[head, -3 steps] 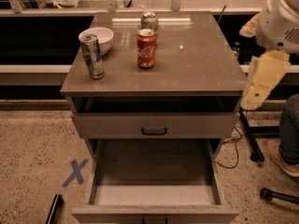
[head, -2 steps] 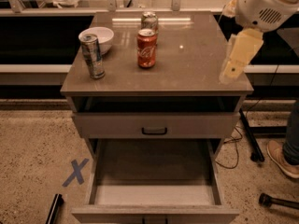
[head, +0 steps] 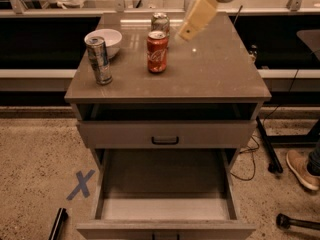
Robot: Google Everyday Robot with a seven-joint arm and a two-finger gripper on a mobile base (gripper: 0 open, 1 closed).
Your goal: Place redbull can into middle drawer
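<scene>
The redbull can (head: 99,60), tall, slim, silver and blue, stands upright on the front left of the cabinet top (head: 215,74). The middle drawer (head: 165,184) is pulled wide open below, and its pale floor is bare. My gripper (head: 197,18), cream-coloured, hangs over the back of the cabinet top, right of centre. It is beside the red cola can (head: 157,52) and the shorter silver can (head: 160,23), and well to the right of the redbull can. It holds nothing that I can see.
A white bowl (head: 104,40) sits behind the redbull can. The upper drawer front with its black handle (head: 165,140) is closed. A blue X (head: 80,185) marks the floor at left. A person's shoe (head: 302,169), cables and a black pole (head: 267,144) are at right.
My gripper has swung from beside the cabinet's right side to the left and farther back, over the cabinet top near the cans. The cans, bowl and drawer have not moved.
</scene>
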